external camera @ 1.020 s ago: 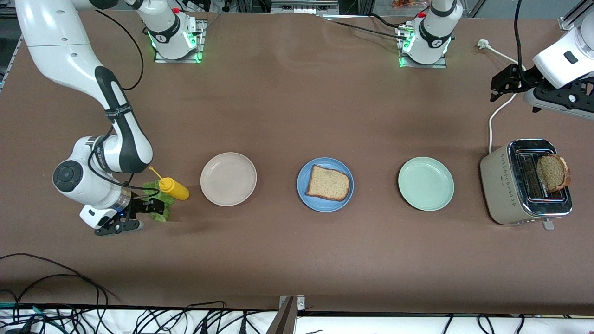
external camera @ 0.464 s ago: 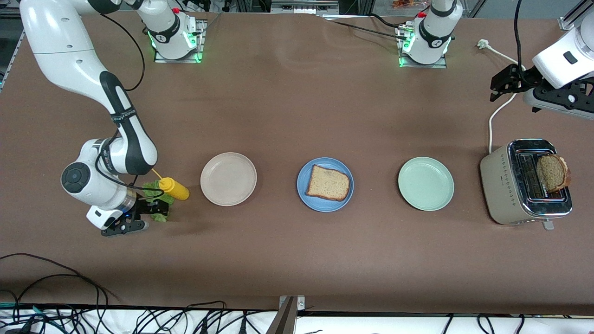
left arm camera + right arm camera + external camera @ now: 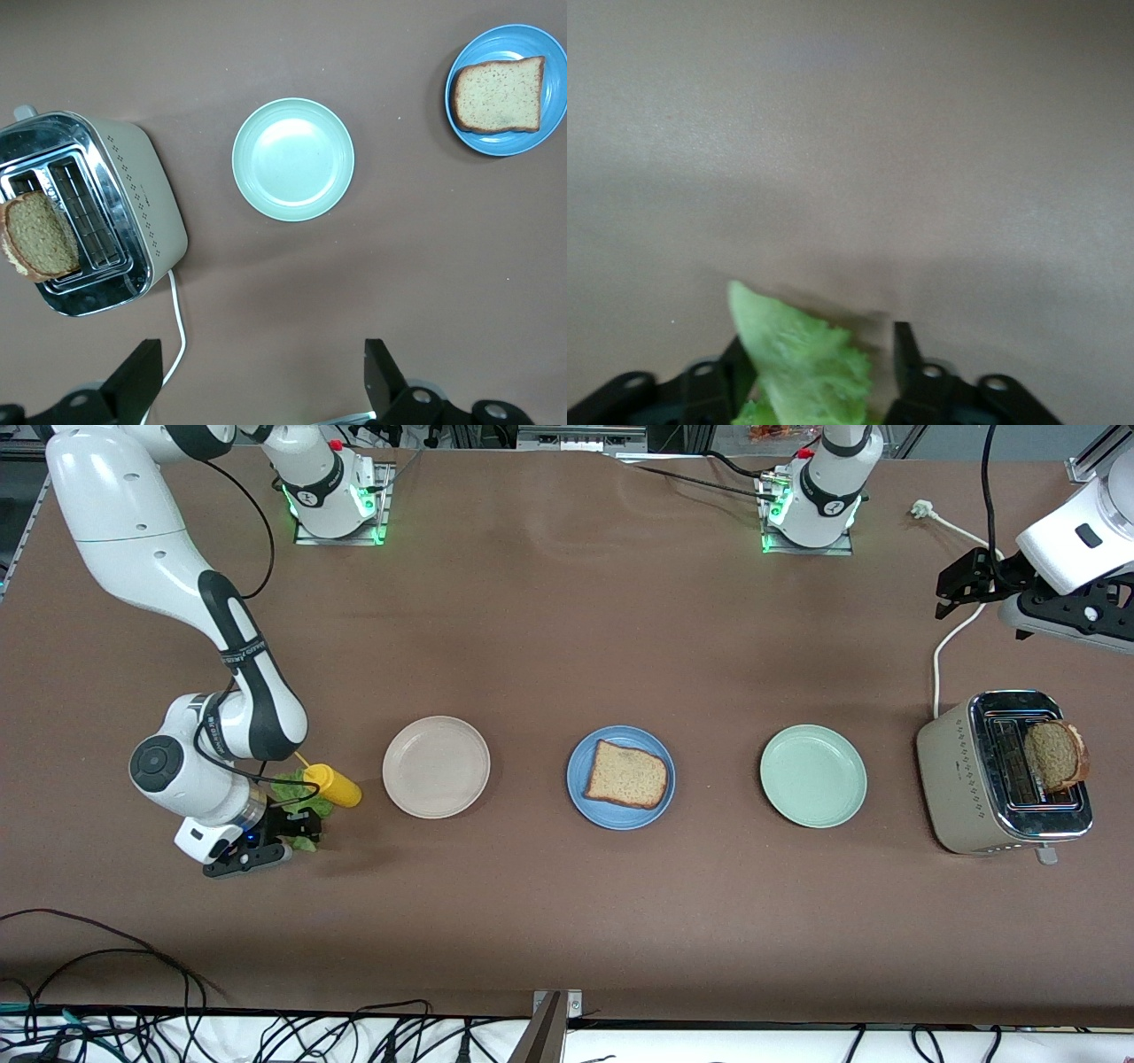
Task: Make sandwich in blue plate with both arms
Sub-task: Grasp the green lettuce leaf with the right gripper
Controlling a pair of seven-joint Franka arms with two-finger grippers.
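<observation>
So the right claw is down at the right arm's end of the tabletop, fingers partly open around the lettuce leaf, grip not confirmed. The blue plate, mid-tabletop, holds one bread slice. The left claw waits wide open, empty, above the toaster.
</observation>
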